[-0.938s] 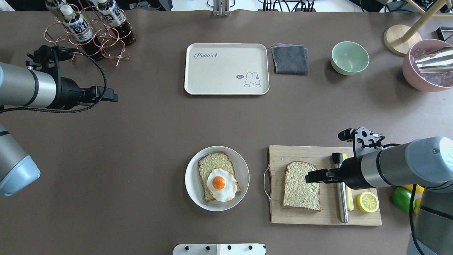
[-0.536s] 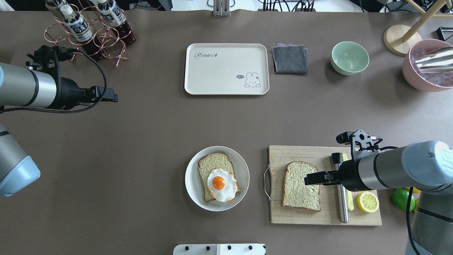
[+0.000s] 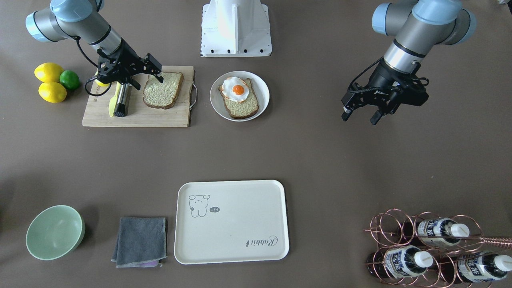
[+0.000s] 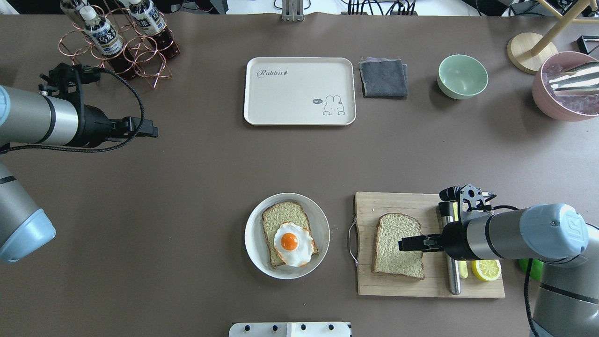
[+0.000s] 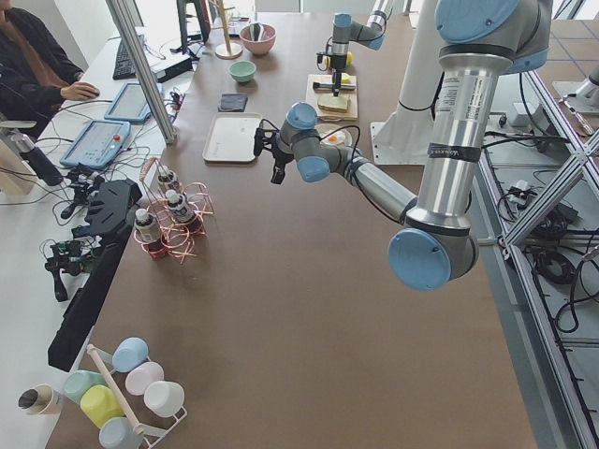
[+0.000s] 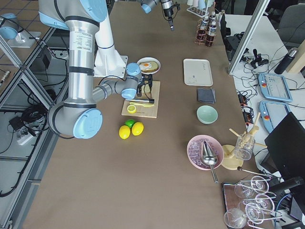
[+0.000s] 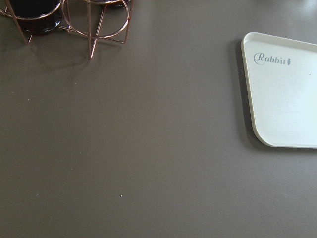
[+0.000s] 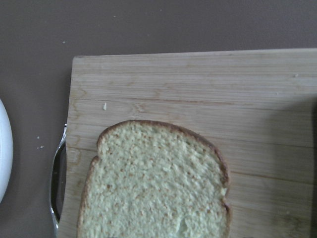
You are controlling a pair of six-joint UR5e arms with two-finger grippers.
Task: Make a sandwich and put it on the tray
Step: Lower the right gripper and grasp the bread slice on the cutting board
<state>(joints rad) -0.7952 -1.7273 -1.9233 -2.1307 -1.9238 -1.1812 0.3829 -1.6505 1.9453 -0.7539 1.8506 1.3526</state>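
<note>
1. The right gripper [image 3: 149, 81], jaws spread, hangs over a bread slice [image 4: 390, 262] on the cutting board [image 4: 398, 203].
2. The other slice [image 4: 281, 215], topped with the fried egg [image 4: 292, 243], lies on the white plate [image 4: 252, 243].
3. The left gripper [image 3: 360, 118], jaws wide, hangs well apart from the tray [image 4: 299, 91].

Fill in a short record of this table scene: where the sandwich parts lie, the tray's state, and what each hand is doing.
Plate: bread slice with fried egg on top
Cutting board: second bread slice, nothing on it
Tray: nothing on it
Right hand: open, over the second bread slice
Left hand: open, holding nothing, away from the food
Sandwich: not yet put together
</note>
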